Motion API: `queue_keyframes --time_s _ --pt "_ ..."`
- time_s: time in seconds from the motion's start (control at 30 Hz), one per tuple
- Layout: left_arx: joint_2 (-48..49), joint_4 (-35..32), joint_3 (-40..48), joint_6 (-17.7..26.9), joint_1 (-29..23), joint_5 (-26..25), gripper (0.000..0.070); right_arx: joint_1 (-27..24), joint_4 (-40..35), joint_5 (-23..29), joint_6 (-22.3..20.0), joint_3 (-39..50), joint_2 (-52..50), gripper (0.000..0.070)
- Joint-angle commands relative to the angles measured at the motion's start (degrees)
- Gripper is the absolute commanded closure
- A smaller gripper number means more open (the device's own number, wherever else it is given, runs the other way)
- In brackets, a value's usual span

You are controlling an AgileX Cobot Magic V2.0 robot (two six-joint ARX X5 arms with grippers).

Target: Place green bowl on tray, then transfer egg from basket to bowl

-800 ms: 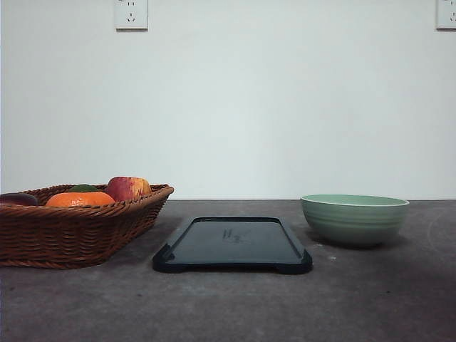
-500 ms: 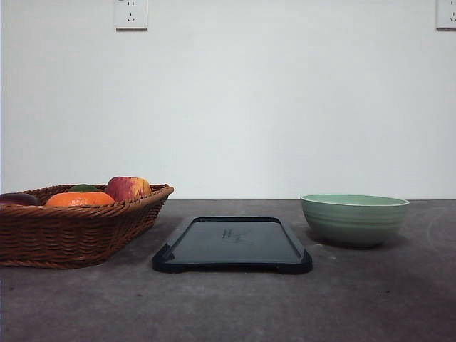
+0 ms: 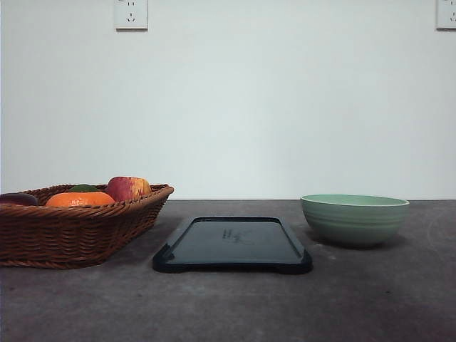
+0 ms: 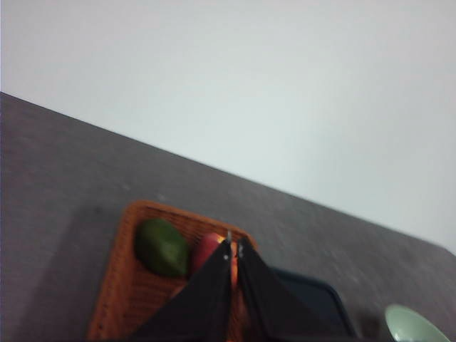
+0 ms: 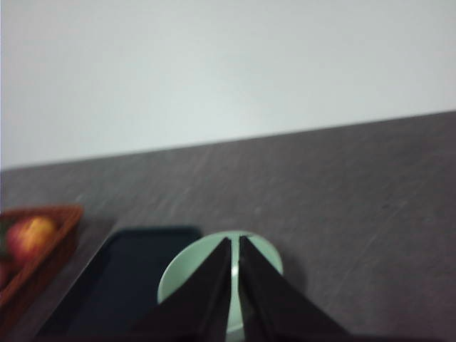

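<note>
On the left of the grey worktop sits the basket, brown wicker with sloping sides, holding an orange fruit, a red-yellow apple, a green fruit behind the orange one, and a dark item at its far left edge; no egg can be made out among them. Seen from the left wrist camera, the left hand is raised short of the basket with its two dark fingers pressed nearly together, only a thin slit between the tips, holding nothing; the view is tilted, and the hand points almost level. In the middle of the worktop, just beside the basket and apart from it, lies the tray, glossy, dark and bare. To the right, close to the tray but not touching it, the green bowl stands upright on the worktop, not on the tray. In the right wrist view, the right hand is raised short of the bowl, its fingers likewise drawn almost closed and gripping nothing, the bowl's pale interior visible behind the tips. Two white wall sockets sit high on the plain wall behind.
</note>
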State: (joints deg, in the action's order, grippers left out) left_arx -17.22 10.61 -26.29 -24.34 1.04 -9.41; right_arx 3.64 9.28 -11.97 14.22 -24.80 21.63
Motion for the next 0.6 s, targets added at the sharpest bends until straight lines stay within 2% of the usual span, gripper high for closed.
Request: queue_keyframes --time_s 0.0,0.23,0.4,0.57 --pt "-2.6 0.5 -2.1 2.5 0.2 -1.7 0.0699 0.0 -0.1 -2.1 -1.5 -1.5 2.4 0.0693" --pt "-13.6 3.8 -7.7 6.8 0.2 -7.1 0.07 0.2 0.3 -9.0 -1.6 -4.3 12.9 0.0693" --pt "-21.4 7.3 -12.2 9.9 0.9 -7.6 0.0699 1.3 0.7 -9.3 -2.4 -6.2 19.5 0.0693" --pt "-28.4 10.4 -16.6 11.4 2.7 -7.6 0.07 2.7 4.3 -9.2 -6.0 -9.3 26.6 0.0693"
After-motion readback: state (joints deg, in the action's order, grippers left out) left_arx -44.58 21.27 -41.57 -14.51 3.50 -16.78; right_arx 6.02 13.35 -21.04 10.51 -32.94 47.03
